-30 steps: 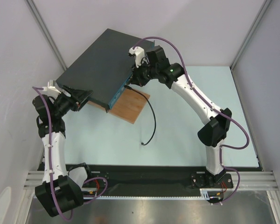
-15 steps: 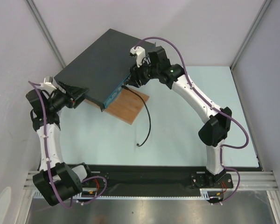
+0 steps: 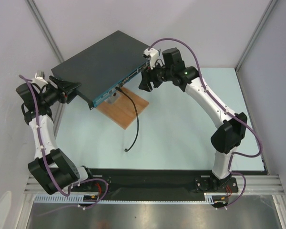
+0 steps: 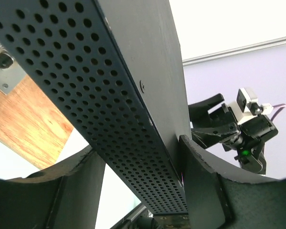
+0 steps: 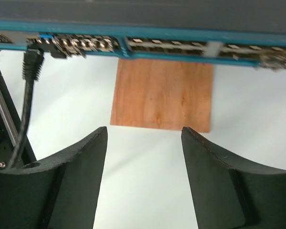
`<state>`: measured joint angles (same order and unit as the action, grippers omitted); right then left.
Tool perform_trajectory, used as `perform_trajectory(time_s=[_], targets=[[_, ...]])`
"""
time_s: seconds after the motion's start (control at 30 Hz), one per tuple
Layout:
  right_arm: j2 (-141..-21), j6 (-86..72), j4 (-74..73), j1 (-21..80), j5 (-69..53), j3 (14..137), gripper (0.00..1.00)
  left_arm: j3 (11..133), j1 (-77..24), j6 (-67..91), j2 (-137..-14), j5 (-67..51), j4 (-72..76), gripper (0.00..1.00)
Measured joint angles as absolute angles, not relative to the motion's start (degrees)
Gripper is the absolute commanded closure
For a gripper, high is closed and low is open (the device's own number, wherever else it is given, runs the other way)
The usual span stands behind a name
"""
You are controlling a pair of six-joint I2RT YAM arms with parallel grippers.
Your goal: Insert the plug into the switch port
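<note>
"Pale table [image 3: 181, 119], white walls. Where was the plug [image 5: 32, 62]?"

"In a socket on the switch's [image 3: 100, 62] teal front face, its cable [image 3: 133, 119] trailing away from the switch. A wooden board [image 3: 126, 107] lay under that front edge."

"And the claws?"

"The left gripper [image 3: 71, 88] was clamped across the switch's perforated side. The right gripper [image 5: 144, 130] hung just before the front face, fingers wide, holding nothing."

Bright, even light falls from above. Shadows on the pale table [image 3: 181, 129] are soft and faint, and the metal strip [image 3: 157, 217] at the bottom shines a little. In the right wrist view the switch [image 5: 171, 43] looks smeared and blurry along its front. In the left wrist view the white wall [image 4: 229, 24] glows too bright, but the switch's holes look sharp.
</note>
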<state>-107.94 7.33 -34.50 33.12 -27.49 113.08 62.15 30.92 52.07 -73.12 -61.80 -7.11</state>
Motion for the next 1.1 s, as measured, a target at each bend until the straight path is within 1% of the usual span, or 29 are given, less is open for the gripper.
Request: perform_trajectory(time_s=[0.17, 0.2, 0.27, 0.3, 0.37, 0.47, 0.57, 0.63, 0.77, 0.83, 0.93, 0.97, 1.0, 1.03, 1.1], targets=[[-104.51, 7.66, -35.46, 30.22, -28.12, 109.73, 0.3, 62.15, 31.2, 52.07, -73.23, -61.8, -6.96, 0.99], [-103.83, 7.77, -35.81, 29.41, -28.21, 108.99, 0.3, 62.15, 31.2, 52.03, -73.19, -61.78, -7.03, 0.94], [-102.35, 8.12, -36.42, 27.38, -28.32, 106.91, 0.29, 62.13, 31.2, 51.77, -72.88, -61.43, -7.49, 0.86], [-101.69, 8.45, -36.95, 26.41, -28.34, 106.02, 0.28, 61.93, 31.2, 51.57, -72.64, -61.12, -7.64, 0.8], [-100.51, 9.04, -37.98, 24.23, -28.32, 104.18, 0.28, 60.99, 31.22, 51.51, -71.5, -60.03, -7.55, 0.76], [-99.09, 9.91, -40.27, 19.94, -28.4, 101.71, 0.26, 59.11, 31.22, 51.62, -69.41, -57.78, -6.83, 0.58], [-97.58, 10.76, -42.5, 15.31, -28.6, 99.09, 0.25, 57.82, 31.27, 51.79, -67.88, -55.94, -6.44, 0.48], [-96.71, 11.4, -43.79, 12.47, -28.67, 97.84, 0.24, 57.12, 31.4, 51.81, -67.0, -55.09, -6.22, 0.46], [-95.09, 12.75, -46.13, 7.53, -28.97, 96.27, 0.24, 56.03, 31.7, 51.37, -65.36, -53.54, -6.22, 0.37], [-94.08, 13.63, -46.92, 4.93, -29.41, 95.39, 0.24, 55.83, 31.9, 50.72, -64.66, -52.82, -6.98, 0.38], [-92.95, 14.44, -48.21, 2.04, -30.02, 94.52, 0.24, 55.75, 32.21, 49.67, -64.27, -52.47, -7.94, 0.6], [-92.68, 14.83, -48.58, 0.99, -30.13, 94.28, 0.23, 55.75, 32.32, 49.3, -64.27, -52.49, -8.25, 0.72], [-92.47, 15.18, -48.86, 0.08, -30.33, 94.02, 0.23, 55.75, 32.4, 49.01, -64.27, -52.51, -8.43, 0.77], [-92.33, 15.35, -49.17, -0.69, -30.44, 93.8, 0.23, 55.75, 32.47, 48.84, -64.27, -52.51, -8.6, 0.79], [-92.18, 15.97, -49.82, -2.24, -30.65, 93.3, 0.23, 55.72, 32.62, 48.45, -64.27, -52.62, -8.75, 0.75]])
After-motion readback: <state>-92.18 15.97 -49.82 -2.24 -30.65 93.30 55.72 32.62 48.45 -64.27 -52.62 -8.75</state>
